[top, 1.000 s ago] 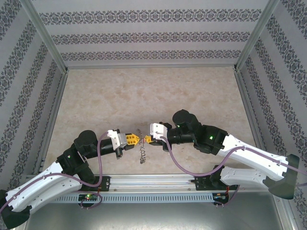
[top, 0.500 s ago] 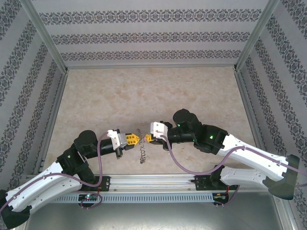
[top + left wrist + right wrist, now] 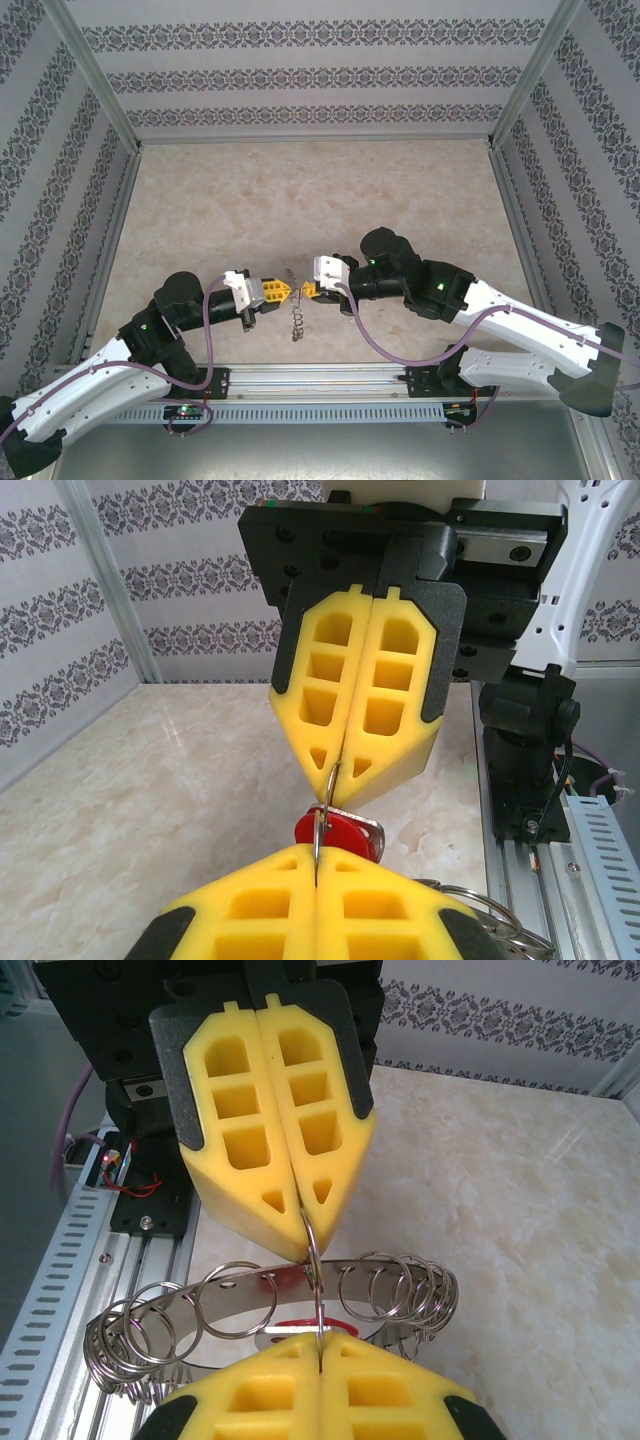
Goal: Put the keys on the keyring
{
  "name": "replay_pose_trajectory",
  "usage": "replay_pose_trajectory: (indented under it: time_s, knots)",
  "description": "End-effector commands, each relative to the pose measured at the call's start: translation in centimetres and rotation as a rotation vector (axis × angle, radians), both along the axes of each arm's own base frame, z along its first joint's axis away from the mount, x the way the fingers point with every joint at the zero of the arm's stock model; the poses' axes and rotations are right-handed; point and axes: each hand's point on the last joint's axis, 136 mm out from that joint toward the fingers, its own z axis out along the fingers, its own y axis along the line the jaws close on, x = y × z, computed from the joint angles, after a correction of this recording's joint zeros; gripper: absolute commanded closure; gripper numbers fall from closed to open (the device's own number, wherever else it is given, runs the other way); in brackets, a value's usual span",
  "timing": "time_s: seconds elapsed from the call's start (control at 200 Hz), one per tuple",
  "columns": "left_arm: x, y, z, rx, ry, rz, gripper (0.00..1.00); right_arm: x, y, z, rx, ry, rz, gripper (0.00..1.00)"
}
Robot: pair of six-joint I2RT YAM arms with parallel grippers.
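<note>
Nothing moved: left tool [image 3: 287, 291] and right tool [image 3: 306, 291] pinch one keyring loop [image 3: 319, 1300]; left wrist reveals red key [image 3: 340, 832].

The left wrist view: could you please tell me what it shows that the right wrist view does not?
The left wrist view gives the red key plainly, just beneath the pinch. The right wrist view gives the keyring, its flat grey band fringed with loops. Both share the left gripper and right gripper, shut tip to tip on one thin wire loop.

Marble tabletop [image 3: 300, 190] — damask-patterned walls [image 3: 320, 75]
</note>
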Motion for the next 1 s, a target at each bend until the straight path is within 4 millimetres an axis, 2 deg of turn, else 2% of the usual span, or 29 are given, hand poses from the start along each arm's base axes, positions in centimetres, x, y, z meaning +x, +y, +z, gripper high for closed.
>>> replay_pose_trajectory:
  time_s: [0.0,0.64,0.994]
  knots:
    - [-0.65,-0.14,2.75,-0.066,-0.080,-0.030,1.00,-0.42,0.21,0.56,0.028,0.008,0.014,1.00]
    - [-0.74,-0.14,2.88,-0.067,-0.084,-0.034,1.00,-0.11,0.74,0.88,0.030,0.004,0.014,1.00]
    - [-0.72,-0.13,2.92,-0.067,-0.086,-0.032,1.00,0.33,0.20,1.27,0.040,-0.014,-0.023,1.00]
